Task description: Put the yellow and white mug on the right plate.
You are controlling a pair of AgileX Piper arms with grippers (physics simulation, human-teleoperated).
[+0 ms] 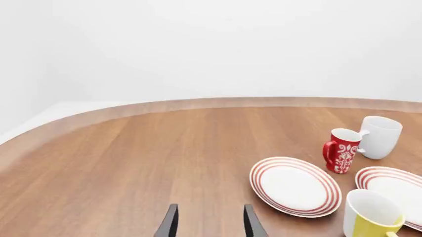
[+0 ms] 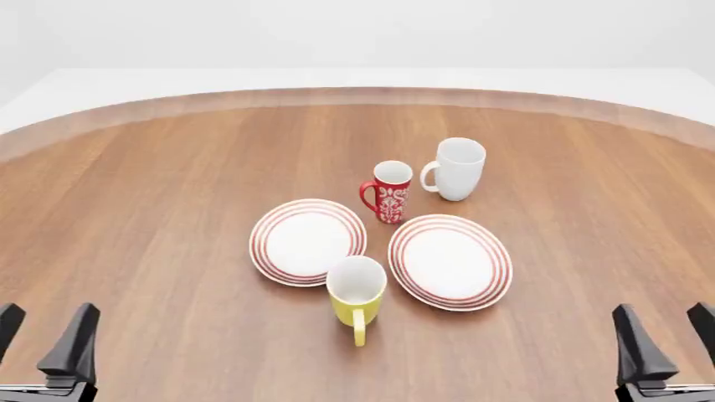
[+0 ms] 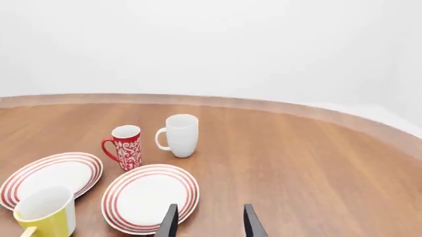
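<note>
The yellow and white mug (image 2: 357, 290) stands upright on the table between the two plates, just in front of them, handle toward the near edge; it also shows as the mug (image 1: 370, 216) and the mug (image 3: 45, 213). The right plate (image 2: 450, 261), white with red rings, lies just right of it and is bare, seen too as the right plate (image 1: 394, 188) and the right plate (image 3: 149, 197). My left gripper (image 2: 43, 338) is open at the near left edge, far from the mug. My right gripper (image 2: 666, 338) is open at the near right edge.
The twin plate (image 2: 307, 241) lies left of the mug. Behind the plates stand a red patterned mug (image 2: 389, 192) and a taller white mug (image 2: 456, 168). The wooden table (image 2: 146, 193) has a curved far rim.
</note>
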